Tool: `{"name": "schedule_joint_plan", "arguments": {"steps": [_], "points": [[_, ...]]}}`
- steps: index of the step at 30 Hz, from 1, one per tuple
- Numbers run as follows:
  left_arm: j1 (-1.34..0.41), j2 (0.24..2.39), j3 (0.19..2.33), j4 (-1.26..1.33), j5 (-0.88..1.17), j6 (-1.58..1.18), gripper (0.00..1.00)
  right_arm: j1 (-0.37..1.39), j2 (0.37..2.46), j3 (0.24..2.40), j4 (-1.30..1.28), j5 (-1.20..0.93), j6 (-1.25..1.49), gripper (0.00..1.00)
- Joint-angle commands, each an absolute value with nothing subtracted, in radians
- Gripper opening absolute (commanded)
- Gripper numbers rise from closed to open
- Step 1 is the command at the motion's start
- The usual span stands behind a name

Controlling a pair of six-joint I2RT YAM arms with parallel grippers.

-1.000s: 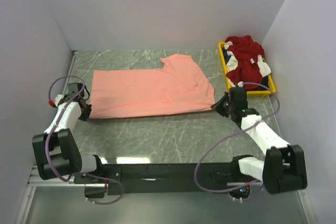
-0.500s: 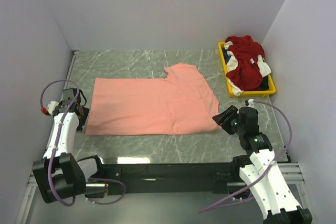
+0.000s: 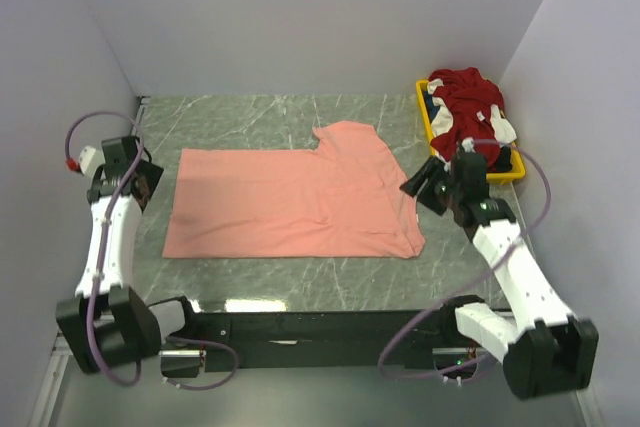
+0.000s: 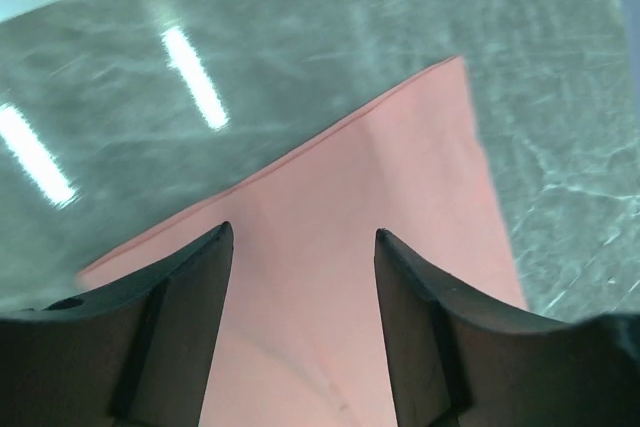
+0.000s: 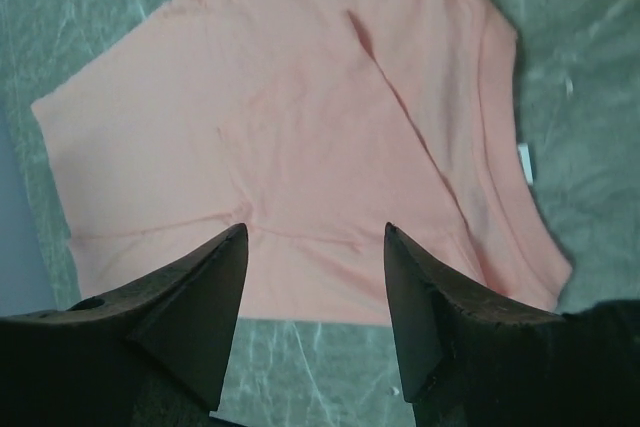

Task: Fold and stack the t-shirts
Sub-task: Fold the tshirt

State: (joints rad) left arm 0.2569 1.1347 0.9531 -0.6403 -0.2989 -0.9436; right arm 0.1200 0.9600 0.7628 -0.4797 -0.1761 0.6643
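Note:
A salmon-pink t-shirt (image 3: 290, 202) lies flat across the middle of the table, one sleeve pointing to the far side. My left gripper (image 3: 143, 181) hovers open just off the shirt's left edge; in the left wrist view its fingers (image 4: 303, 232) frame pink cloth (image 4: 400, 207) with nothing between them. My right gripper (image 3: 420, 187) hovers open at the shirt's right edge, and between its fingers (image 5: 316, 229) the shirt (image 5: 300, 127) shows below, not held. A dark red t-shirt with white parts (image 3: 465, 112) lies crumpled in the yellow tray (image 3: 424, 112).
The yellow tray stands at the far right corner against the right wall. Pale walls close the table on the left, back and right. A black rail (image 3: 320, 325) with both arm bases runs along the near edge. Marble table top (image 3: 300, 277) shows round the shirt.
Both grippers went from shut on the pink shirt's near corners to open and let go. The shirt was drawn nearer and lies flat; both arms then rose and moved away from the near edge.

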Motion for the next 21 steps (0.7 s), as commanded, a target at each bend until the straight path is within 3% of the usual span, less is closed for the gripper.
{"name": "schedule_joint_plan", "arguments": {"steps": [1, 5, 12, 17, 21], "points": [[0.227, 1.305, 1.088, -0.496, -0.250, -0.867, 0.63, 0.120, 1.134, 0.938, -0.351, -0.147, 0.581, 0.63], [0.157, 1.613, 1.285, -0.523, -0.342, -0.813, 0.57, 0.118, 1.395, 1.150, -0.318, -0.138, 0.509, 0.60], [0.063, 1.973, 1.659, -0.594, -0.506, -0.772, 0.48, 0.118, 1.830, 1.588, -0.348, -0.100, 0.416, 0.55], [0.049, 2.182, 1.865, -0.687, -0.551, -0.796, 0.39, 0.120, 2.061, 1.797, -0.385, -0.078, 0.373, 0.55], [0.046, 2.244, 1.927, -0.712, -0.591, -0.818, 0.40, 0.118, 2.203, 1.956, -0.432, -0.095, 0.367, 0.55]]}}
